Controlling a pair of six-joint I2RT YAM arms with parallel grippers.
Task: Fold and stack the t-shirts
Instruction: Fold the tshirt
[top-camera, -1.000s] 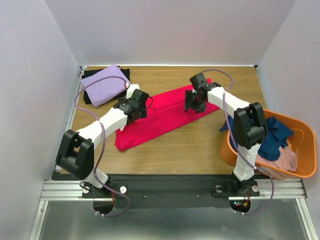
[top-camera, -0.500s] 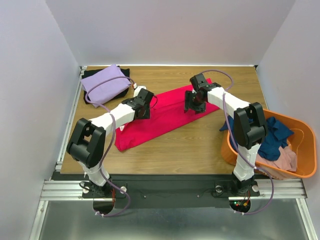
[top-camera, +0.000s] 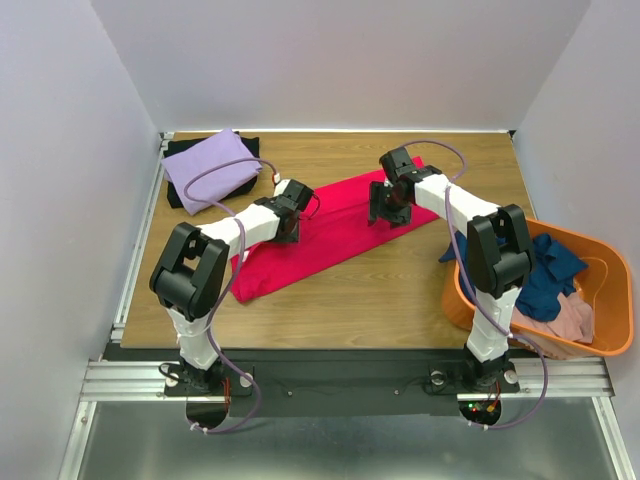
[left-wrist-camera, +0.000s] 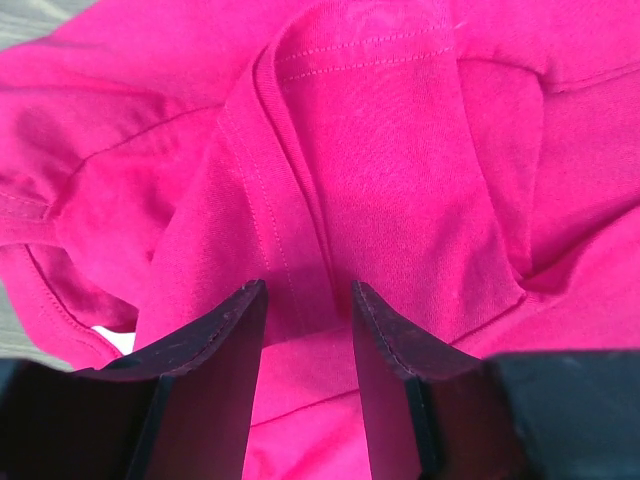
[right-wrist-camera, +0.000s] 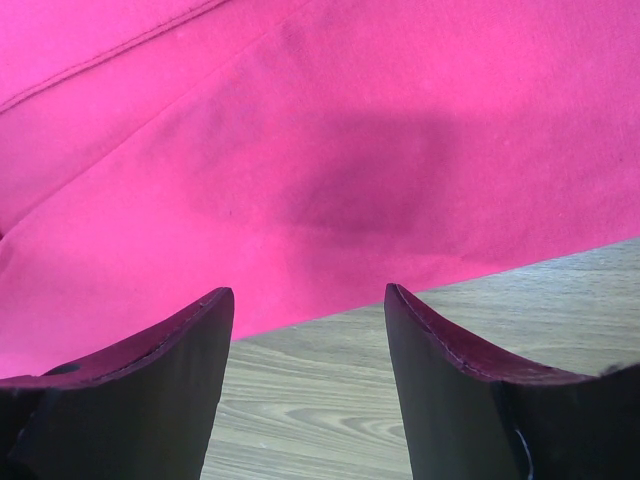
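The crimson-pink shirt (top-camera: 320, 225) lies as a long slanted band across the middle of the wooden table (top-camera: 400, 290), soft knit cloth, matte, with stitched double seams. Up close it is bunched: a raised fold with a hemmed edge runs straight between the black wedge-shaped fingers (left-wrist-camera: 215, 345) of the left gripper (left-wrist-camera: 308, 290). The jaws stand partly apart with that ridge filling the gap, and we cannot tell whether they pinch it or only straddle it.

The right gripper (right-wrist-camera: 308, 295) sits over the shirt's upper right end with its jaws spread wide and nothing between them. Below it we see the smooth cloth edge meeting the bare wood grain.

In the far left corner the lavender shirt (top-camera: 205, 170) lies folded into a flat rectangle on top of the black shirt (top-camera: 180, 148), which shows around its edges.

The orange plastic tub (top-camera: 455, 300) stands at the right edge of the table, by the right arm's base. Inside it we see a crumpled navy blue shirt (top-camera: 545, 280) and a dusty pink shirt (top-camera: 575, 320) heaped together.

Against a second ago, the left arm has reached forward, its elbow farther from the base, and its gripper has shifted right, farther onto the crimson cloth. The right arm, the stack and the tub are unchanged.
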